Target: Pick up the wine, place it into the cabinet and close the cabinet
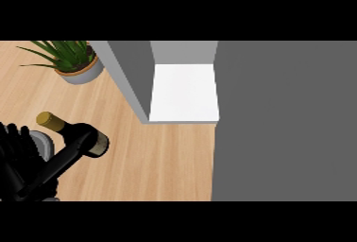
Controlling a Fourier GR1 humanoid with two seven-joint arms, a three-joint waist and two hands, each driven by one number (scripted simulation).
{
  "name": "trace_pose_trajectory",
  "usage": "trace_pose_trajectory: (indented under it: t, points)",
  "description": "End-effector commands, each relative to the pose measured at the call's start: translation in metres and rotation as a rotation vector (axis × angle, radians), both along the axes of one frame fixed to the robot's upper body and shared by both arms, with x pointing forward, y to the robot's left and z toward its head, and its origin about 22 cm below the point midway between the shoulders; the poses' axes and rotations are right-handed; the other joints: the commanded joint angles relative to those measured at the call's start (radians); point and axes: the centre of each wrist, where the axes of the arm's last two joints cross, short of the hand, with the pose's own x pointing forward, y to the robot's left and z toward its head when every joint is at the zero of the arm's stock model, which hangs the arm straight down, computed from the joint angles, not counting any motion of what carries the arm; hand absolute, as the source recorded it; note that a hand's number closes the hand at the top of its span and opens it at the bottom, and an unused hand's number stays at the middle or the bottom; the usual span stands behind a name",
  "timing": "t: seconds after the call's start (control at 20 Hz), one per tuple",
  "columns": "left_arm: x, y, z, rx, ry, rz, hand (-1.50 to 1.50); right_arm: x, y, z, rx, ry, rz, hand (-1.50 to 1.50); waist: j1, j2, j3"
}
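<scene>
The wine bottle (78, 134) is dark with a gold cap and a tan label, and it shows at the lower left on the wooden counter (160, 160). My left hand (17, 158) sits at the view's left edge with its fingers straight and pointing up. Its thumb (59, 163) stretches out across the bottle's lower part, and I cannot tell whether it touches the bottle. The cabinet (129, 80) stands open at the top centre, with a bare white shelf (185, 92) inside. Its dark grey door (286, 123) is swung out and fills the right side. My right hand does not show.
A potted green plant (73, 64) stands at the back left beside the cabinet's wall. A grey rounded part (43, 142) shows just behind my left hand. Bare counter lies between the bottle and the cabinet's opening.
</scene>
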Motion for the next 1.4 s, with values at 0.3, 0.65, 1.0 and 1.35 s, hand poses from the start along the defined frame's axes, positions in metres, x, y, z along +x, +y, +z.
trace_pose_trajectory:
  t: [0.3,0.65,1.0,1.35]
  points:
    - [0.007,0.030,-0.048,-0.028,0.013,-0.004,-1.50,-0.038,0.001,0.016,0.041,-0.053,0.049,-1.50,-0.002,0.000,0.000]
    - [-0.011,0.030,-0.064,-0.038,0.014,-0.045,-1.50,-0.029,0.007,0.024,0.041,-0.053,0.033,-1.50,0.007,0.000,0.001]
    - [0.007,0.028,-0.092,-0.030,-0.019,-0.040,-1.50,-0.034,0.001,0.021,0.053,-0.067,0.037,-1.50,0.000,0.001,0.001]
    - [-0.007,0.026,-0.130,-0.057,0.026,-0.070,-1.50,-0.034,0.007,0.023,0.051,-0.067,0.040,-1.50,0.001,0.000,0.000]
